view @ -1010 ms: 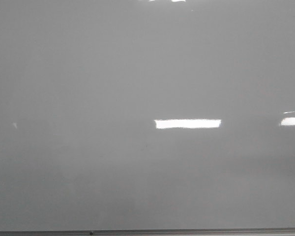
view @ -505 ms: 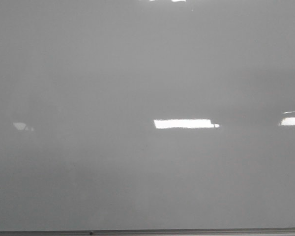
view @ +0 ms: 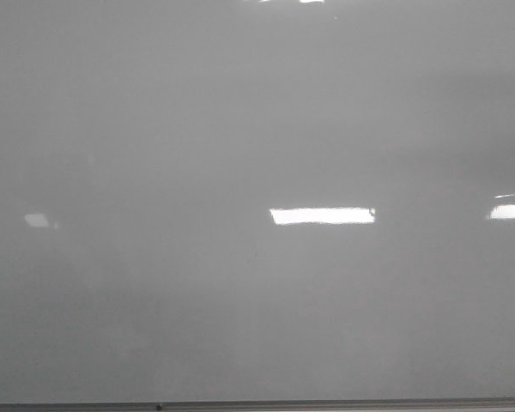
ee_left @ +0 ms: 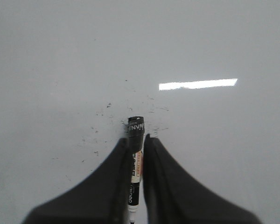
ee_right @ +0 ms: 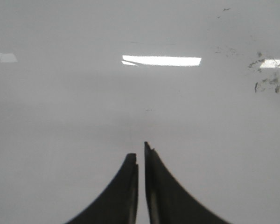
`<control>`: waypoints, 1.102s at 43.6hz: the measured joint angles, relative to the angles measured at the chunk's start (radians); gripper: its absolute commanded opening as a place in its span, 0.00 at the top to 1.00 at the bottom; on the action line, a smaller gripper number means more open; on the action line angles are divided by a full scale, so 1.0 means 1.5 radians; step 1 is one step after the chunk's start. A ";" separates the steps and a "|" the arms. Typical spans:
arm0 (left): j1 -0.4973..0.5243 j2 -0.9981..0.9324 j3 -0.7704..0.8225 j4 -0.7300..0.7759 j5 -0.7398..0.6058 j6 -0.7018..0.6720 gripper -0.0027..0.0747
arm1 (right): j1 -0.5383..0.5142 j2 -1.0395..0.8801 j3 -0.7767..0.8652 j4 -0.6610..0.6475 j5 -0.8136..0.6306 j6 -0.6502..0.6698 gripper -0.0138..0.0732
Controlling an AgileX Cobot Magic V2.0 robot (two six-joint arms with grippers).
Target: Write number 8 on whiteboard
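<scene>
The whiteboard (view: 240,129) fills the front view, glossy pale grey with bright light reflections and a thin grey bottom edge. No number 8 shows on it in any view. In the left wrist view my left gripper (ee_left: 136,139) is nearly shut and empty, in front of a black marker (ee_left: 136,140) with a white and orange label. The marker's black end points up in the view among faint ink specks. In the right wrist view my right gripper (ee_right: 140,151) is shut and empty, facing the whiteboard (ee_right: 60,116). Neither gripper shows in the front view.
Small dark smudges (ee_right: 266,81) mark the board in the right wrist view. Scattered black specks (ee_left: 102,112) surround the marker's end in the left wrist view. The board's bottom edge (view: 257,405) runs along the low side of the front view.
Only reflections shift on the board in the front view: the small bright patch at left grew and changed shape, and the central light bar became slightly shorter at its right end.
</scene>
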 measured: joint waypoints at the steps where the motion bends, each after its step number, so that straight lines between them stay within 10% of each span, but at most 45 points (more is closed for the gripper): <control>1: 0.000 0.000 0.000 0.000 0.000 0.000 0.43 | 0.000 0.000 0.000 0.000 0.001 0.000 0.44; 8: 0.000 0.000 0.000 0.000 0.000 0.000 0.13 | 0.000 0.000 0.000 0.000 0.004 0.000 0.21; 24: 0.000 0.044 -0.007 0.000 0.018 0.000 0.24 | 0.000 0.000 0.000 0.000 0.004 0.000 0.21; 48: 0.000 0.547 -0.187 0.034 0.127 0.000 0.31 | 0.001 0.001 0.000 0.000 0.004 0.000 0.21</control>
